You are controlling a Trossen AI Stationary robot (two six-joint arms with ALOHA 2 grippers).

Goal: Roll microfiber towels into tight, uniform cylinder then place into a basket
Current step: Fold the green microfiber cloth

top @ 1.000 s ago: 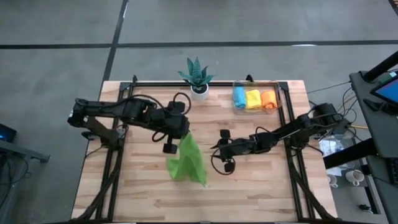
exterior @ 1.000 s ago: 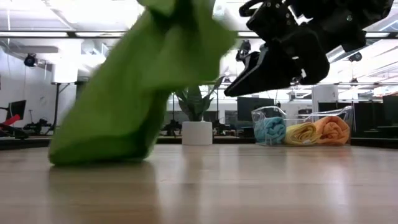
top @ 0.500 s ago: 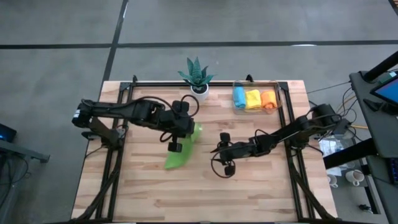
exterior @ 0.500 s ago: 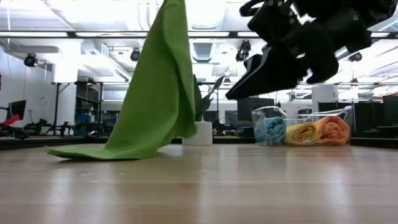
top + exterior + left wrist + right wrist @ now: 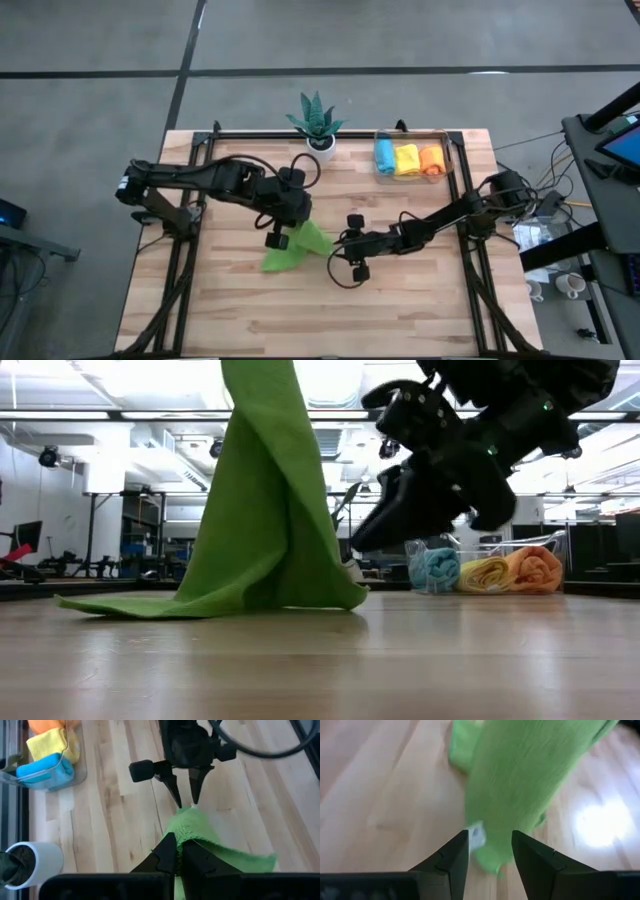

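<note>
Jaws shut on a corner of the green towel (image 5: pixel 296 247), the left gripper (image 5: pixel 291 222) holds the cloth up over the middle of the desk (image 5: pixel 420 300), its lower edge pooled on the wood. The right gripper (image 5: pixel 340 250) hangs just right of it, jaws parted, their tips at the towel's hanging edge where a small white tag (image 5: pixel 477 835) shows; nothing is gripped between them. At the desk's far right the basket (image 5: pixel 446 148) holds three rolls side by side: blue (image 5: pixel 385 156), yellow (image 5: pixel 407 158) and orange (image 5: pixel 431 160). A potted plant (image 5: pixel 318 122) stands at the far edge, left of the basket.
</note>
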